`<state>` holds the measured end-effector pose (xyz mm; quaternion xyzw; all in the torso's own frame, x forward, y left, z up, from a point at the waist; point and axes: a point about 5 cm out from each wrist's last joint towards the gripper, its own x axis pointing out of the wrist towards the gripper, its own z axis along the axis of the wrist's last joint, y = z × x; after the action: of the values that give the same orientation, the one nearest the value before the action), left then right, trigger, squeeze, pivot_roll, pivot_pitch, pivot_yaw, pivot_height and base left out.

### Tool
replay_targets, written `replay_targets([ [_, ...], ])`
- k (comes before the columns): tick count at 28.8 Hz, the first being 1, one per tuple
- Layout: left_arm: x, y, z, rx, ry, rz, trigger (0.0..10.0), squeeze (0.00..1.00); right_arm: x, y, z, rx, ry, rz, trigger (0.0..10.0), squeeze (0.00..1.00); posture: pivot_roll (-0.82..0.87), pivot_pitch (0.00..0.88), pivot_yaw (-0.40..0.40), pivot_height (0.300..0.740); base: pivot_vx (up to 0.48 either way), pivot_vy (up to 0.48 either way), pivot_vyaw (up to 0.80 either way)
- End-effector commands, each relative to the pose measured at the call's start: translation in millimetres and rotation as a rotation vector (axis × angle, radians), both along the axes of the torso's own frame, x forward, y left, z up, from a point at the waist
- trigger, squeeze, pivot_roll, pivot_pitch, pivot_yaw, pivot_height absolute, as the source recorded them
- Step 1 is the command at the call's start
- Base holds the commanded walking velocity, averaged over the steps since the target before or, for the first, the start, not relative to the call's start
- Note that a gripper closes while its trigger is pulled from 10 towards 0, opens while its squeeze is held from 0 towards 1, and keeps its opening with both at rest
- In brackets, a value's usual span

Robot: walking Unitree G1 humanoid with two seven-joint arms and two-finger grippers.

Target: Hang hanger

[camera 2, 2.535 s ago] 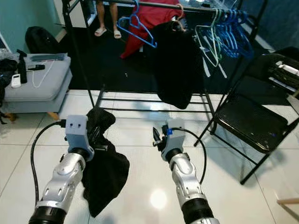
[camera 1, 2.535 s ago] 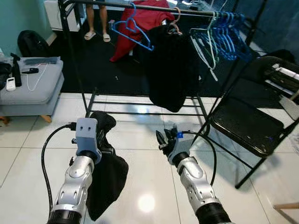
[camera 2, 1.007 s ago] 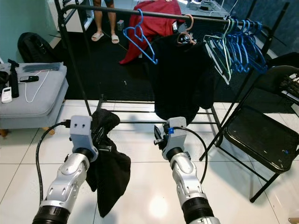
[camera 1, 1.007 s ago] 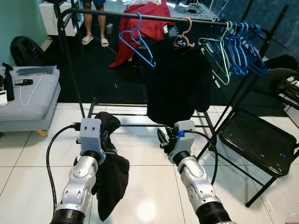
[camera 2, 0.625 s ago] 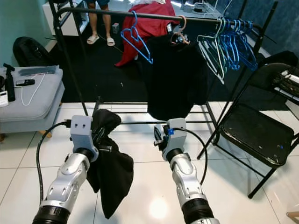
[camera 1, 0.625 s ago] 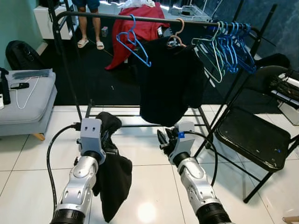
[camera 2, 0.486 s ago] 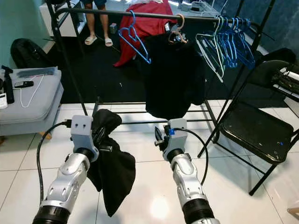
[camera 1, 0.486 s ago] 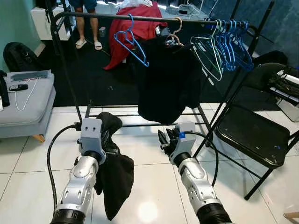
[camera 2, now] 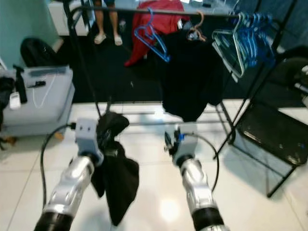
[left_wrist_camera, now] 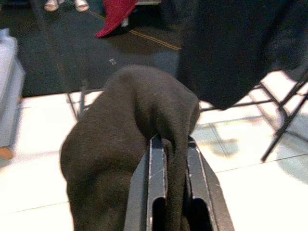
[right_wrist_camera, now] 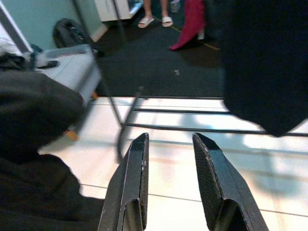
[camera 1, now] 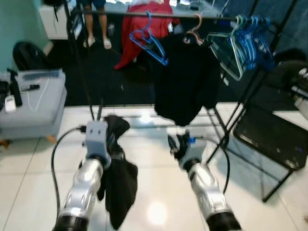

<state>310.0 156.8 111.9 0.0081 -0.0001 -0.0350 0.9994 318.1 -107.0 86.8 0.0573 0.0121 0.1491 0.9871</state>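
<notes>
Your left end effector (left_wrist_camera: 173, 154) remains clamped on the dark garment (camera 1: 118, 178), which hangs clear of the floor; your right end effector (right_wrist_camera: 171, 166) stays parted and empty. Since half a second ago the view has shifted and blurred, while the blue hanger (camera 1: 151, 38) hangs unchanged on the rack rail (camera 1: 120, 15) beside the black hung garment (camera 1: 185, 82).

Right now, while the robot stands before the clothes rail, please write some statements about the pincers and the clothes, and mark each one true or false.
1. The left pincer is shut on a dark garment. True.
2. The right pincer holds a blue hanger. False: its fingers are open and hold nothing.
3. A black garment hangs on the rail. True.
4. The blue hangers lie on the folding chair. False: they hang on the rail.
5. A person's legs show beyond the rail. True.
</notes>
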Motion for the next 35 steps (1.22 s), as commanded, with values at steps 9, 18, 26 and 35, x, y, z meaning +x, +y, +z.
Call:
replay_targets([
  [9,2.8,-6.3,6,0.023,-0.027,-0.029,10.0,0.00,0.9,-0.4,0,0.007,-0.002,-0.011,10.0,0.00,-0.03,0.116,-0.041,0.740,0.000,-0.480,0.00],
  [18,5.4,-3.5,11,-0.002,-0.042,-0.019,10.0,0.00,2.3,-2.1,3,0.008,-0.009,-0.015,10.0,0.00,-0.03,0.119,-0.041,0.740,0.000,-0.053,0.00],
  [26,13.2,2.0,29,0.013,-0.113,-0.028,10.0,0.00,5.5,-9.2,8,-0.034,-0.040,-0.001,10.0,0.00,-0.03,0.120,-0.041,0.740,0.000,0.000,0.00],
  [35,12.6,-3.5,66,-0.053,-0.296,-0.380,10.0,0.00,-20.5,-18.1,-17,-0.215,0.027,0.410,10.0,0.00,-0.04,0.123,-0.032,0.740,0.000,0.000,0.00],
])
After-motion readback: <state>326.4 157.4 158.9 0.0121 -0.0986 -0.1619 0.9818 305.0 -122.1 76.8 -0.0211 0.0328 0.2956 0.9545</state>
